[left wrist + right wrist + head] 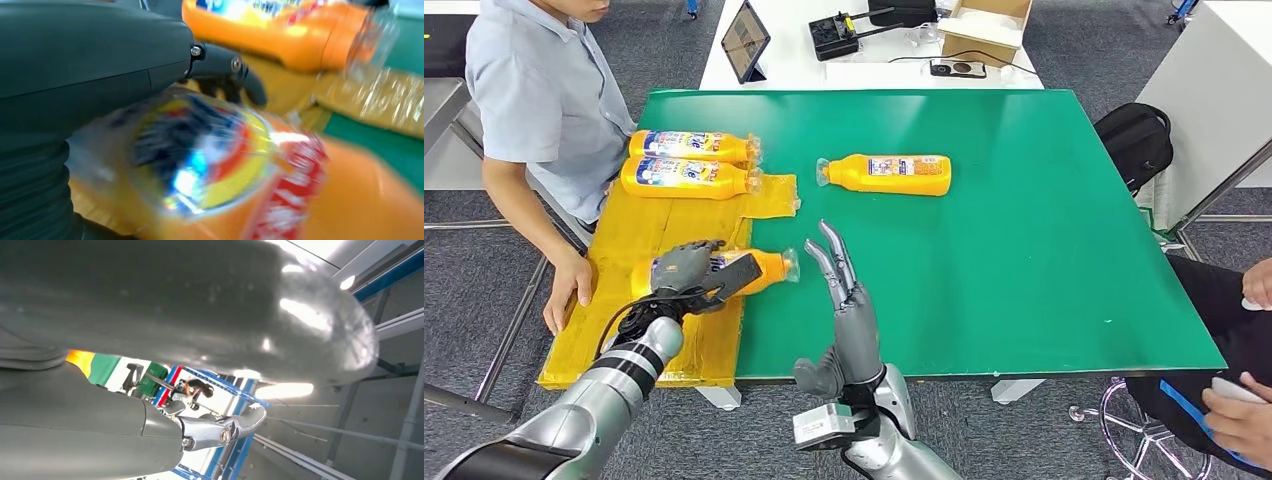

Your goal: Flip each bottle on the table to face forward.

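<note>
Left hand (692,270) wrapped over the near bottle (769,268), lying on its side at the yellow mat's (639,230) right edge on the table (1024,250). Right hand (844,290) raised beside it, fingers spread, holding nothing. Likely risks: smooth round plastic rolling or slipping out mid-turn; cap bumping the right hand; label ending face down.
</note>
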Available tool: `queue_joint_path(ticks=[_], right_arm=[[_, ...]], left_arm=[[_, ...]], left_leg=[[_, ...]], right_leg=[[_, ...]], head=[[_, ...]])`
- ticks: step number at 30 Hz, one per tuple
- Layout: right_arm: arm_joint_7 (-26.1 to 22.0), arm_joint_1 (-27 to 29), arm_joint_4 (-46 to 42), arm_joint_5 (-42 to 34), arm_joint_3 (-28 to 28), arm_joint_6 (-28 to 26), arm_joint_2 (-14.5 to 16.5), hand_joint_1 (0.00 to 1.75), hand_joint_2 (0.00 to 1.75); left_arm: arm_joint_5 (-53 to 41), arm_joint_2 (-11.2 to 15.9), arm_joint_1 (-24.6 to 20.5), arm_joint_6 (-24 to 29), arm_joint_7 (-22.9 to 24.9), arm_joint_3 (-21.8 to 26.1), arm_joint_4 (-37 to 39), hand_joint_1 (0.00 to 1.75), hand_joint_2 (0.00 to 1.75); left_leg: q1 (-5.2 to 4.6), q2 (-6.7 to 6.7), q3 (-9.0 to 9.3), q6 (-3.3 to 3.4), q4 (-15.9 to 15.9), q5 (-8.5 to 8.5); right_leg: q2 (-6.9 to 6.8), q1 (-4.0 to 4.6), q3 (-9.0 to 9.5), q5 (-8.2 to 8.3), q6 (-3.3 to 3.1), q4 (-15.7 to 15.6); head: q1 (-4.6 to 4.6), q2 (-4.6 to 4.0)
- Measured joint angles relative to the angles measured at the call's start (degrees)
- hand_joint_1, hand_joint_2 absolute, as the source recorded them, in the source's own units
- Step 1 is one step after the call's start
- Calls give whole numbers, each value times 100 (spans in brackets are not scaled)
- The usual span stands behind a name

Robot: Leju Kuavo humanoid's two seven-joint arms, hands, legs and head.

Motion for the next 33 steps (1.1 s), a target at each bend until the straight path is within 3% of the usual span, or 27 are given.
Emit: queue_joint_path(ticks=[8,14,19,23,27,31,33], right_arm=[[0,-31,2,-49,46,0,-57,0,0],[0,-38,2,-137,104,20,-118,0,0],[0,-78,2,-194,165,42,-162,0,0],[0,-97,2,-193,209,36,-183,0,0],[0,-100,2,-58,227,25,-194,0,0],[0,-15,-83,275,145,20,-133,0,175],[0,64,-212,484,59,18,-82,0,175]], left_arm=[[-14,3,4,-230,-343,45,35,0,175],[351,13,160,-825,-1175,46,-206,0,175],[1328,-33,560,-1020,-1806,165,-848,0,175],[1675,-108,788,-1014,-1944,290,-1216,0,175],[3149,-370,1066,-1087,-2179,640,-1899,0,175],[4934,-693,1312,-1445,-1982,961,-2699,0,175],[5797,-811,1443,-1597,-1867,1062,-3068,0,175]], left_leg=[[-1,-4,0,1,0,1],[-1,-10,3,1,0,1],[-1,-9,3,1,0,2],[-1,-8,1,2,0,1],[-1,-9,-4,2,0,1],[-1,-8,-6,2,0,0],[-1,-8,-6,2,0,0]], right_leg=[[-2,-1,5,0,0,0],[-6,-1,12,-1,0,0],[-6,-1,10,-1,0,0],[-6,-1,5,-1,0,0],[-6,0,1,-1,0,0],[-5,-1,-2,-1,0,-1],[-5,-1,-3,-1,0,-1]], head=[[0,0],[0,0],[2,0],[-1,0],[1,0],[1,0],[0,0]])
